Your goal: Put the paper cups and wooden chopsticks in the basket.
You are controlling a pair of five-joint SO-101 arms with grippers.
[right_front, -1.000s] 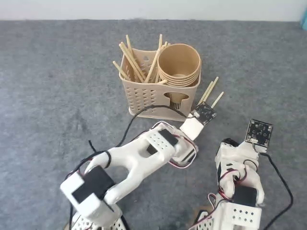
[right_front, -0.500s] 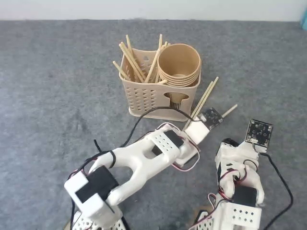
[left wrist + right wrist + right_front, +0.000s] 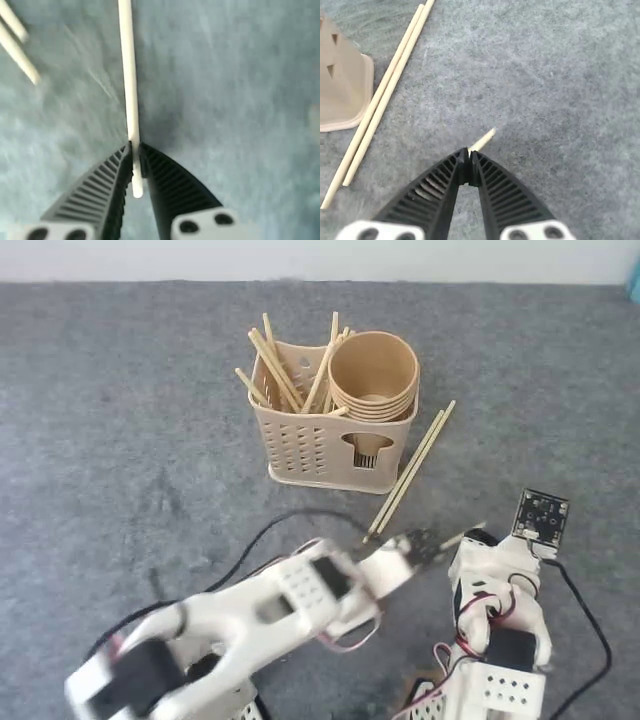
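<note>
From the high view: a stack of tan paper cups already seated in the beige perforated plastic basket, next to a fanned bundle of pale wooden chopsticks leaning in its other side. Not yet in: a loose pair of chopsticks flat on the grey carpeted table, just beside the basket, plus a single chopstick poking out beyond the left gripper, close to the right arm. Judged mostly done, with three sticks left to go in. From the left wrist view: left gripper pinched almost fully shut on the single chopstick, gripped close to its near end, the long remainder stretching away over the carpet. Loose pair off to one side, apart from the held stick. Lifted or resting on the carpet, hard to say from here. From the right wrist view: right gripper with jaws pressed together tip to tip, apparently nothing between them. Short end of the single chopstick peeking out just past those tips, contact uncertain. Loose pair side by side, touching each other, running past the basket's rounded corner.
</note>
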